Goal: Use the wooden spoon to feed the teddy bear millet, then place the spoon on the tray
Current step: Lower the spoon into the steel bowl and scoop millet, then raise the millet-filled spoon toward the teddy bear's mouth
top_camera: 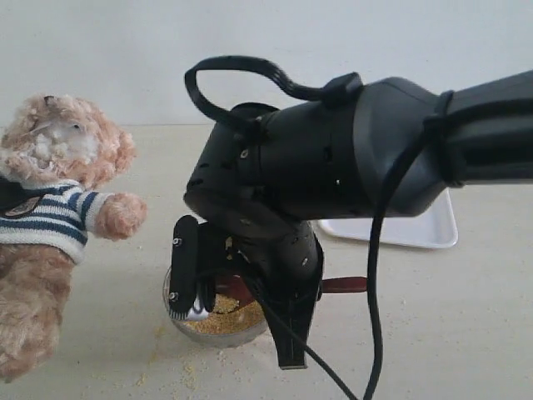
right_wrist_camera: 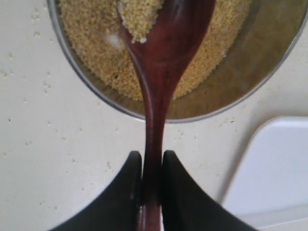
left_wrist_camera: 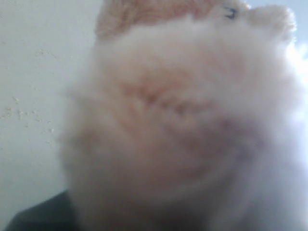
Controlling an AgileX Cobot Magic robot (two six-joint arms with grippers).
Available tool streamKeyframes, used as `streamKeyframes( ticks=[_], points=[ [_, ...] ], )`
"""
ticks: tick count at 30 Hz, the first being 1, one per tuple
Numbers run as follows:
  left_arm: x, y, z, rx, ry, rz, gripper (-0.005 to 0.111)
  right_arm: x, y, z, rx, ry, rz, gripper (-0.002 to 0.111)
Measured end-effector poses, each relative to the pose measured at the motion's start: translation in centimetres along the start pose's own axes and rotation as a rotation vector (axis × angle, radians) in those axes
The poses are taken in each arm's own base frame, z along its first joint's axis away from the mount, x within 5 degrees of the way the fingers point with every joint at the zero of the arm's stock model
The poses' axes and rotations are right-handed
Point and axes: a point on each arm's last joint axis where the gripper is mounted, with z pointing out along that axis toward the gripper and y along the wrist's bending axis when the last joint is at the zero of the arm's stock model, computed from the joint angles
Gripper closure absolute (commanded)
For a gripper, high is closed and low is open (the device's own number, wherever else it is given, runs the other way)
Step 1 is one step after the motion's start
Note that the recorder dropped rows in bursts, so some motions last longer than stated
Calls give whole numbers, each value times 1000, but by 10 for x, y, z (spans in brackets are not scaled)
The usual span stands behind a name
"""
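The teddy bear (top_camera: 58,208) leans at the left in its striped sweater. Its fur (left_wrist_camera: 183,125) fills the left wrist view and hides the left gripper's jaws; a dark finger (top_camera: 10,193) presses on its chest at the frame's edge. My right gripper (right_wrist_camera: 152,155) is shut on the slim handle of the wooden spoon (right_wrist_camera: 163,62), just to the right of the steel bowl (right_wrist_camera: 231,103). The spoon's oval end carries a small heap of millet (right_wrist_camera: 139,19) above the millet in the bowl (top_camera: 225,321). In the exterior view the right gripper (top_camera: 241,292) covers most of the bowl, and the spoon's handle end (top_camera: 346,285) sticks out to the right.
The white tray (top_camera: 416,225) lies behind and to the right of the bowl, partly hidden by the right arm; its corner (right_wrist_camera: 274,163) shows beside the bowl. Loose grains (top_camera: 191,367) are scattered on the pale table around the bowl.
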Motion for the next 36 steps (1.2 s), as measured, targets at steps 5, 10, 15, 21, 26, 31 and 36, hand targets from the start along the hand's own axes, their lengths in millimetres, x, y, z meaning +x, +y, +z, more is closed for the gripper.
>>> streamKeyframes(
  ticks=[5,10,15,21,26,31,36],
  points=[
    [7,1,0,0,16,-16,102,13,-12,3,-142,-7,81,108],
    [21,4,-1,-24,33,-56,102,16,-22,0,-187,-39,106,108],
    [27,8,-1,-60,46,-69,102,16,-29,-13,-204,-34,91,108],
    [31,3,-1,-9,75,-62,102,11,-36,-24,-277,-130,141,108],
    [42,3,-2,-8,106,-67,102,10,-34,-26,-340,-152,188,108],
    [48,3,-3,-7,142,-58,102,10,-33,-27,-356,-146,238,108],
    [51,3,-3,-7,178,-59,102,10,-33,-27,-356,-146,241,108]
  ],
)
